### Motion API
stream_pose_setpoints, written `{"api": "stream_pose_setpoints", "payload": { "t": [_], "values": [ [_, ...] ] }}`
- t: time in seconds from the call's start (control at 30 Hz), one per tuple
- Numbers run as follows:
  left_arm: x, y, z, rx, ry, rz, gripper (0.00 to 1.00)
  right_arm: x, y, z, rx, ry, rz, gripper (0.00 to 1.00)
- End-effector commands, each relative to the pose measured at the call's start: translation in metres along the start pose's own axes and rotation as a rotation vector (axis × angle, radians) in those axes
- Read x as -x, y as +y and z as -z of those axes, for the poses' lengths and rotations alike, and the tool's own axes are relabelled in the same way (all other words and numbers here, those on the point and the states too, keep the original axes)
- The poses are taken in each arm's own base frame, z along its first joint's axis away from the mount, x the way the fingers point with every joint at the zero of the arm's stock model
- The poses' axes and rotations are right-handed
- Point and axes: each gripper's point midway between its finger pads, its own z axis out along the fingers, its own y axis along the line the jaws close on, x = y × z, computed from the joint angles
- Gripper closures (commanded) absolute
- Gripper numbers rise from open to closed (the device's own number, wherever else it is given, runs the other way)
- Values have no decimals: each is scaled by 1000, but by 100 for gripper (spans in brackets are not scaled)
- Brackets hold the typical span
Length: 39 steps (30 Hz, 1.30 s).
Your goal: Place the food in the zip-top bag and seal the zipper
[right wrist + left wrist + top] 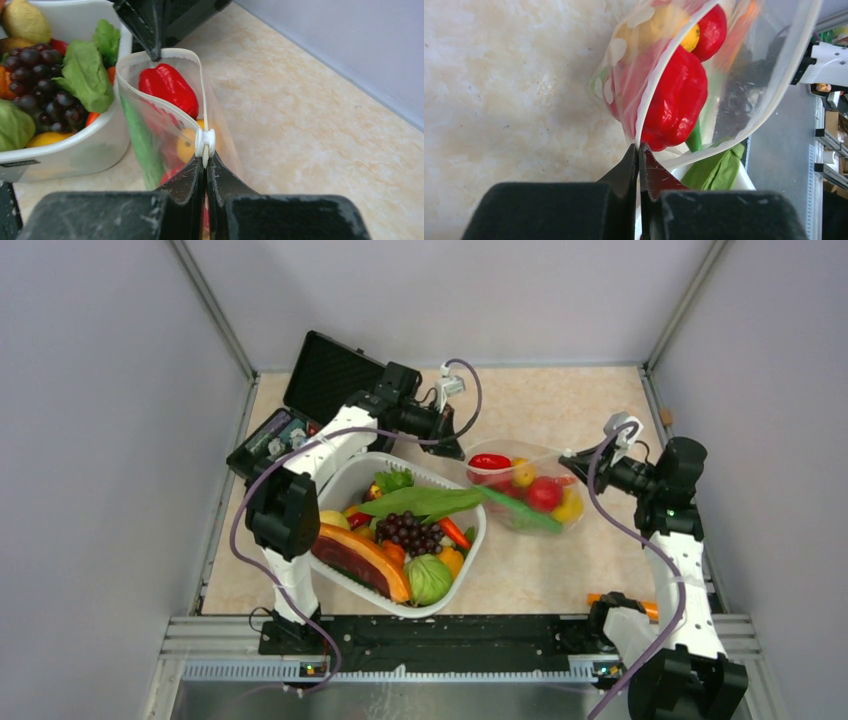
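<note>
The zip-top bag [545, 455] hangs stretched between my two grippers over the table, right of the basket. Inside it is food: a red pepper [489, 462] [676, 100] [167, 85], a yellow lemon [691, 37], a red tomato [543, 494] and a long green pod [520, 508]. My left gripper [458, 452] [639, 147] is shut on the bag's left mouth corner. My right gripper [568, 462] [205, 161] is shut on the zipper [202, 95] just below its white slider [205, 142]. Between the grippers the two zipper strips stand apart, so the mouth gapes.
A white oval basket [345, 480] [75, 150] stands left of the bag, touching it, holding a papaya slice [360, 555], dark grapes [410, 532], lettuce and other toy produce. An open black hard case [330, 375] sits at the back left. Grey walls enclose the table.
</note>
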Motion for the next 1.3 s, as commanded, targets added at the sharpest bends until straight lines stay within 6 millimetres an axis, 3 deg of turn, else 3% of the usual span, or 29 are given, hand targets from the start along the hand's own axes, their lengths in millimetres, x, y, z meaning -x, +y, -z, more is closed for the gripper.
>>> {"api": "stream_pose_setpoints", "payload": {
  "t": [0.0, 0.17, 0.37, 0.43, 0.53, 0.6, 0.63, 0.77, 0.9, 1.07, 1.17, 1.27],
  "values": [
    [57, -44, 29, -37, -123, -137, 100, 26, -24, 3, -151, -48, 64, 100],
    [107, -74, 48, -49, -226, -212, 100, 27, -35, 0, -205, -108, 5, 100],
    [133, -85, 61, -9, -285, -223, 100, 25, -42, -5, -228, -240, -34, 100],
    [125, -78, 56, -3, -269, -205, 100, 14, -40, -10, -189, -233, -49, 100],
    [91, -31, 40, 140, -172, -104, 100, -21, -38, -20, -130, -181, -119, 100],
    [70, -21, 36, 160, -132, -66, 100, -29, -35, -22, -118, -197, -122, 100],
    [70, -22, 36, 154, -150, -80, 97, -27, -32, -21, -111, -212, -109, 100],
    [85, -38, 47, 144, -226, -152, 46, -16, -28, -18, -84, -177, -52, 100],
    [112, -65, 54, 79, -298, -294, 23, -9, -21, -14, -69, -143, 2, 100],
    [133, -106, 42, 12, -355, -582, 2, 18, -7, -7, -32, -170, 100, 100],
    [138, -129, 27, -65, -382, -724, 1, 11, -7, -8, -29, -154, 89, 100],
    [136, -137, 7, -149, -382, -800, 1, 8, -7, -9, -20, -149, 80, 100]
  ]
}}
